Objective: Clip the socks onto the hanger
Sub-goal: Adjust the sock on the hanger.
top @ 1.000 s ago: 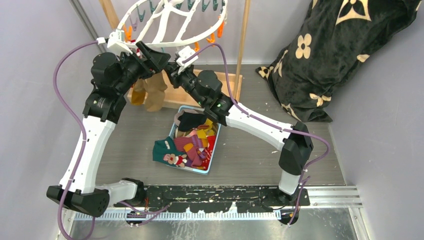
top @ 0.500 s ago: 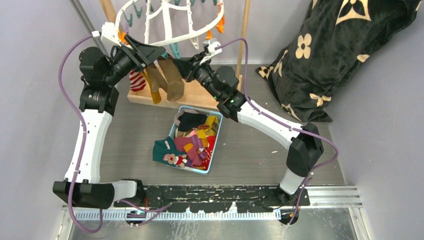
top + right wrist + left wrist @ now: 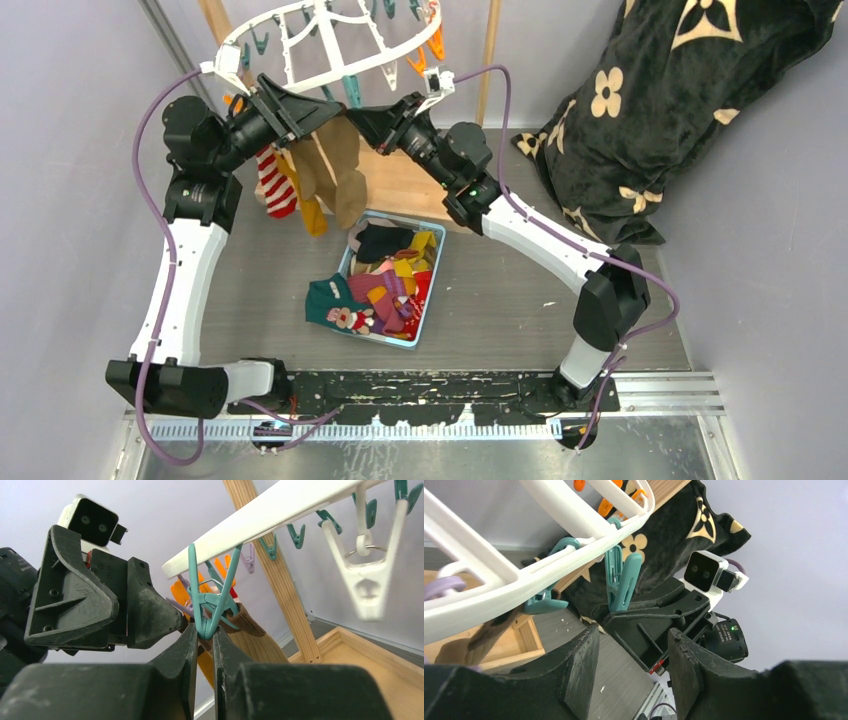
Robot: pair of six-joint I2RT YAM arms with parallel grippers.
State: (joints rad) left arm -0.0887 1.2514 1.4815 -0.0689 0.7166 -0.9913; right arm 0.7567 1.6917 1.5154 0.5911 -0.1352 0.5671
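Note:
The white hanger (image 3: 300, 62) hangs at the back, with orange and teal clips round its rim. Four socks dangle from it: red-white striped (image 3: 275, 186), mustard (image 3: 313, 212) and two tan-brown (image 3: 346, 166). My right gripper (image 3: 357, 113) is shut on a teal clip (image 3: 206, 621) under the rim (image 3: 280, 515), and a tan-brown sock (image 3: 255, 632) hangs right behind that clip. My left gripper (image 3: 318, 108) faces it from the left. In the left wrist view my left gripper (image 3: 631, 645) is open and holds nothing, below another teal clip (image 3: 623, 582).
A blue basket (image 3: 432, 290) on the floor holds several loose socks, and a teal one (image 3: 330, 300) hangs over its left side. The wooden stand (image 3: 405, 185) is behind it. A black flowered blanket (image 3: 640, 120) is piled at the back right. A white clip (image 3: 367, 585) hangs nearby.
The hanger has swung and tilted, and the hanging socks have moved forward into fuller view. Both grippers have risen with it. The left jaws have narrowed, while the right stays pinched.

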